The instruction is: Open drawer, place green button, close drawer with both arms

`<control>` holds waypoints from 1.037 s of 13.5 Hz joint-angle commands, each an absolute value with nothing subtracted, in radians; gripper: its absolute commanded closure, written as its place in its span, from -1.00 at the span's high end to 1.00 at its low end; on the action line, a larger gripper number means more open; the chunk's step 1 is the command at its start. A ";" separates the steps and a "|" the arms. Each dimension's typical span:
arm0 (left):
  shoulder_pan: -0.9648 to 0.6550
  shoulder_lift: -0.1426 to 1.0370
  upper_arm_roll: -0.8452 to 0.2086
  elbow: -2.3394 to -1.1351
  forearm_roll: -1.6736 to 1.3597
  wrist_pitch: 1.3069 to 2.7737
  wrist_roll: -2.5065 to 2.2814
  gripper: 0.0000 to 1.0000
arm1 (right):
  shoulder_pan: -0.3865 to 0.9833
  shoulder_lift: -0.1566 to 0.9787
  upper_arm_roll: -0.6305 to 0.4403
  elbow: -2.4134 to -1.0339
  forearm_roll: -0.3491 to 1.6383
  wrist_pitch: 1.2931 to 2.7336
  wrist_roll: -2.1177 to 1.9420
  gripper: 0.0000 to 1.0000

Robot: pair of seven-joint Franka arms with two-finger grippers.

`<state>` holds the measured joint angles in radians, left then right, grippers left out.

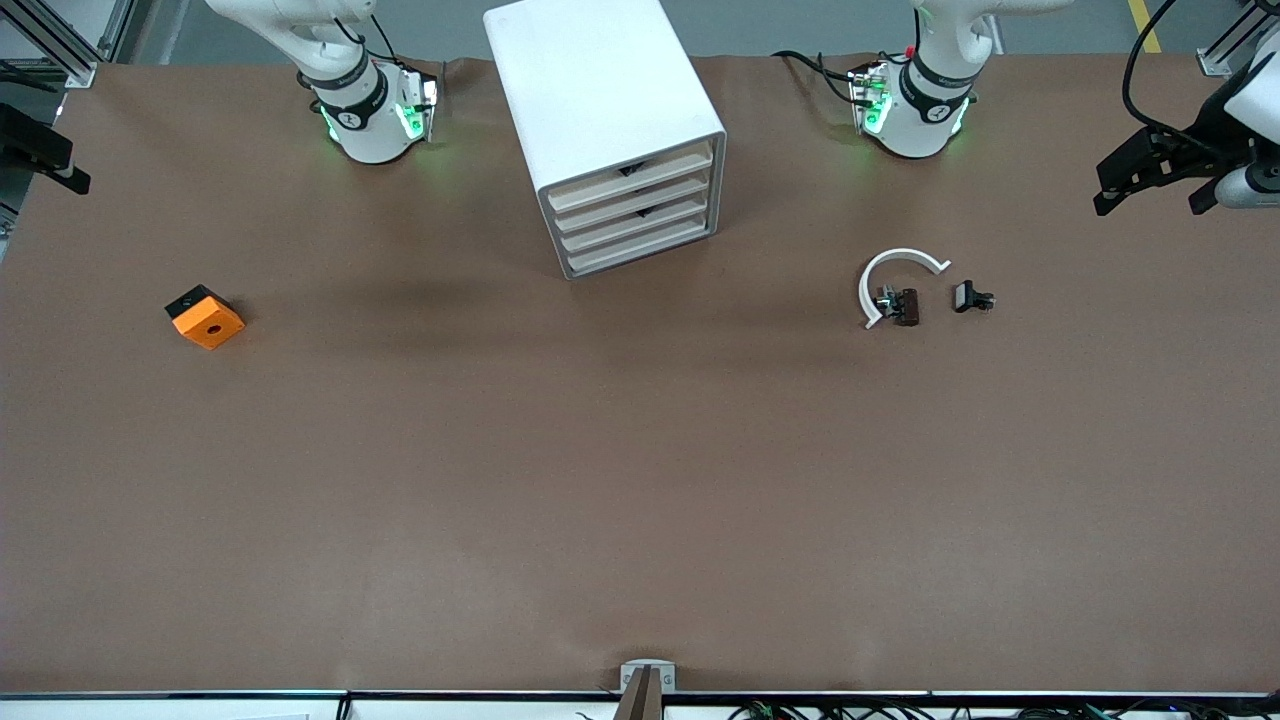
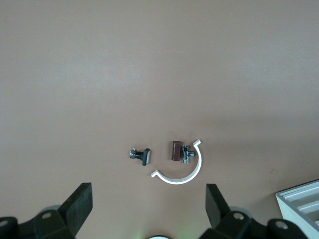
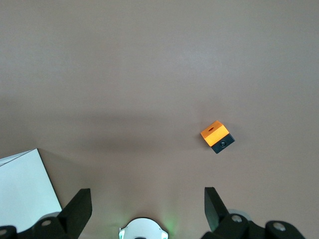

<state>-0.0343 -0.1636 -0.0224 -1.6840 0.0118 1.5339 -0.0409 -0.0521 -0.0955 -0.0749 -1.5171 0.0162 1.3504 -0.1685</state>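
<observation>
The white cabinet (image 1: 600, 90) stands between the two arm bases, and its four cream drawer fronts (image 1: 632, 212) all look shut. A corner of it shows in the left wrist view (image 2: 301, 199) and its top in the right wrist view (image 3: 25, 184). The button does not show in any view. My left gripper (image 2: 148, 191) hangs open and empty high over the table by its own base, above a white arc. My right gripper (image 3: 147, 193) is likewise open and empty, high over its own base. Both grippers show in the front view.
A white arc (image 1: 900, 256) (image 2: 184, 179) lies toward the left arm's end, with a brown part (image 1: 907, 306) (image 2: 175, 151) and a black part (image 1: 968, 297) (image 2: 142, 156) beside it. An orange cube with a hole (image 1: 205, 318) (image 3: 215, 133) sits toward the right arm's end.
</observation>
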 commanded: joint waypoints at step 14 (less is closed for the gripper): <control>-0.028 -0.127 -0.018 -1.620 0.014 1.491 -0.048 1.00 | -0.057 -0.124 -0.072 -1.577 0.011 1.388 -0.183 1.00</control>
<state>-0.0274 -0.1369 -0.0183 -1.6493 0.0118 1.5148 -0.0410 -0.0556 -0.0959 -0.0778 -1.5522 0.0162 1.3664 -0.1694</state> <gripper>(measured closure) 0.000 0.000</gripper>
